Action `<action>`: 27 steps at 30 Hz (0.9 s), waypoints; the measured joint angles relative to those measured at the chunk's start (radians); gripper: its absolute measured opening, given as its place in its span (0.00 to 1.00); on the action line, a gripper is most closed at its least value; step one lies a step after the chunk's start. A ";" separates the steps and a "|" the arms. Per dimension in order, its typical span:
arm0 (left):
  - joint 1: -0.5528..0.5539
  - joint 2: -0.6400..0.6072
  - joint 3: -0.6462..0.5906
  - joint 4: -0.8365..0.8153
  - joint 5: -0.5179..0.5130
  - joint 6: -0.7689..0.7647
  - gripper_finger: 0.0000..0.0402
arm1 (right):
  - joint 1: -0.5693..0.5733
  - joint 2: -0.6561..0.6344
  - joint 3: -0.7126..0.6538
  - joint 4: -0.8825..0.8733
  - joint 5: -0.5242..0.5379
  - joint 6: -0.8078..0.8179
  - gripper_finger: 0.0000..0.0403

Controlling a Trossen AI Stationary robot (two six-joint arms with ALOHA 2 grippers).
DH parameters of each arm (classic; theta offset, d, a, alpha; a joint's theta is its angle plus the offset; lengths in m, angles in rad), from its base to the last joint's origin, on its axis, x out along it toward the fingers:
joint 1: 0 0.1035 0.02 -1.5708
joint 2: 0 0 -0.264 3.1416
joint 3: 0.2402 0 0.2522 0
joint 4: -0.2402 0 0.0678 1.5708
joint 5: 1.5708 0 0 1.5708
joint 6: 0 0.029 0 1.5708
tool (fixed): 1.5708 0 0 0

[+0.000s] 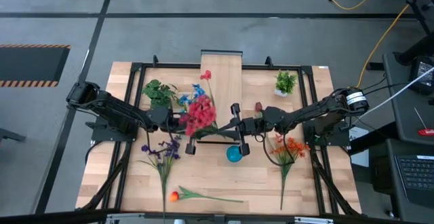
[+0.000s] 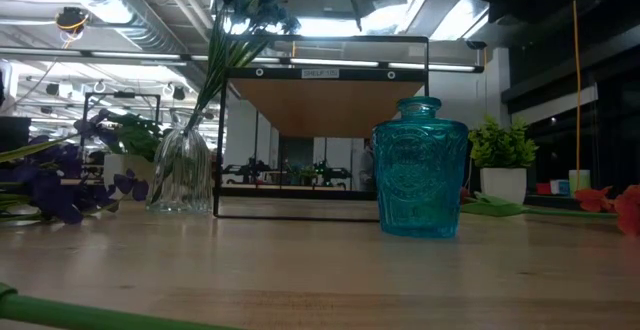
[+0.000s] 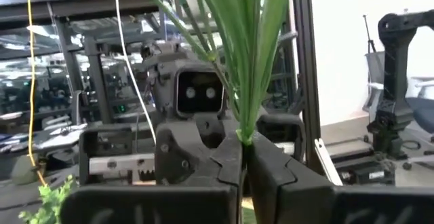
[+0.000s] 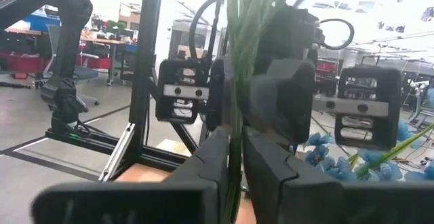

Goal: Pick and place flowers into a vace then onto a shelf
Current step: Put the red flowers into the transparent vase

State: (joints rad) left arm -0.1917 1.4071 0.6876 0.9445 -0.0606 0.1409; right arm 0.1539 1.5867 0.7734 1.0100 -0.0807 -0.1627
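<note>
While both end effectors pinch its green stems, the red flower bunch point(image 1: 199, 114) hangs bushy.

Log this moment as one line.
left pincer: shut on stems of red flowers | right pincer: at same stems, mid-table | blue vase: on table, unfilled

1. High cam: straight down on my whole table point(image 1: 224, 176), both my arms in frame.
2. Low cam: table-top level, facing across to the shelf point(image 2: 325, 105), close to the blue vase point(image 2: 420, 167).
3. L wrist cam: right behind my left fingers point(image 3: 227, 166), facing my other arm.
4. R wrist cam: same, opposite way; both share green stems point(image 4: 239, 20).
</note>
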 joint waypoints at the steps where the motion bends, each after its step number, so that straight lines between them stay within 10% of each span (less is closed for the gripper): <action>1: 0.000 0.000 0.000 -0.009 -0.005 0.000 0.01 | 0.000 0.000 0.000 0.001 0.000 -0.001 0.14; 15: -0.092 -0.189 -0.003 -0.241 -0.204 -0.003 0.01 | 0.021 -0.070 0.000 -0.091 0.000 0.003 0.27; 27: -0.336 -0.366 -0.027 -0.406 -0.632 0.091 0.01 | 0.043 -0.139 -0.002 -0.307 0.000 -0.030 0.02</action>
State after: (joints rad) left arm -0.5278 1.0411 0.6603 0.5389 -0.6925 0.2317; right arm 0.1970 1.4481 0.7715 0.7031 -0.0803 -0.1927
